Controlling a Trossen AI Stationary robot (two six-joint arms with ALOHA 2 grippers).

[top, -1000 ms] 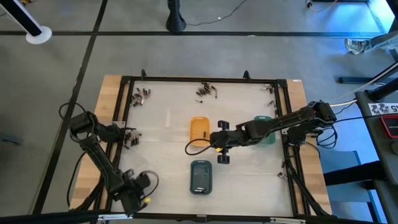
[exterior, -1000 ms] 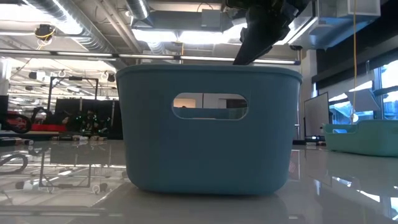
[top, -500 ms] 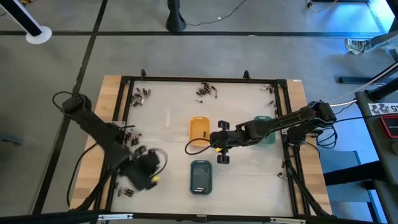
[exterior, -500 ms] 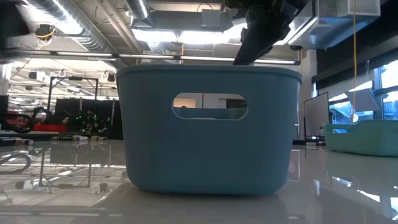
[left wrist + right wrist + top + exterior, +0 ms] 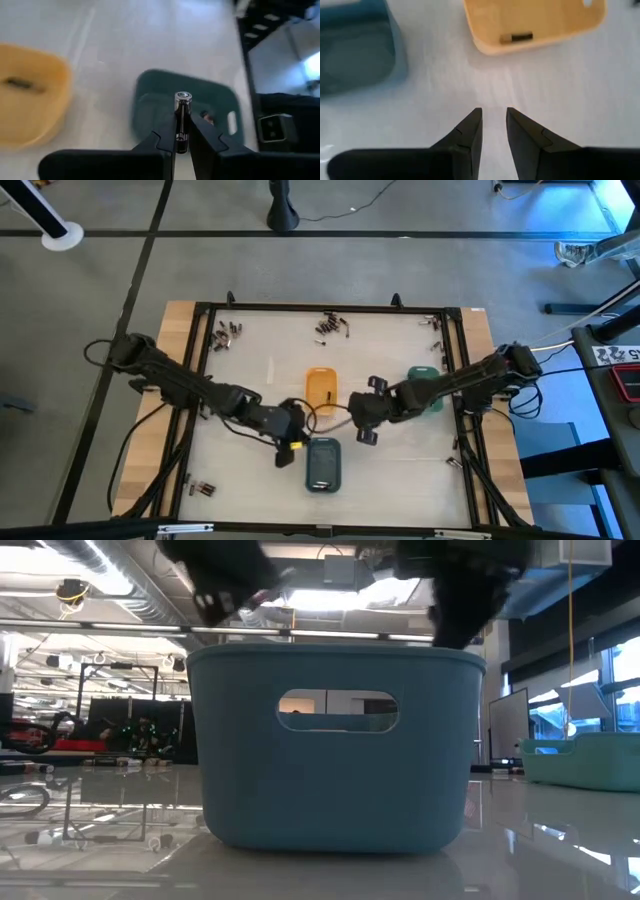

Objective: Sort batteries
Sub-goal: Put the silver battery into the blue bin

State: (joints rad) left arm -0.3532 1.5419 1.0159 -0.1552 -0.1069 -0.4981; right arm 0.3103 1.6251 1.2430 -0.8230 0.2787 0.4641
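Loose batteries, left edge: a small cluster is lying on the table beside the left frame rail, and a few more are lying near the front-left corner.
Loose batteries, far side: one group is lying near the far-left corner, another near the middle of the far edge, and a few at the far-right corner.
Left gripper: the left gripper is being held over the table between the orange tray and the slate-blue tray; its fingers are clamped on a battery.
Held battery: a dark cell with a silvery cap is being gripped upright between the fingertips, its cap showing in front of the slate-blue tray.
Orange tray: the orange tray is lying near the table's middle, with one battery lying inside it.
Slate-blue tray: the slate-blue tray is lying nearer the front edge, just below the orange one in the high view; something small is lying inside it, but what it is cannot be told.
Right gripper: the right gripper is being held just right of the orange tray; its fingers are standing slightly apart with nothing between them.
Green tray: the green tray is lying right of the orange tray, partly covered by the right arm.
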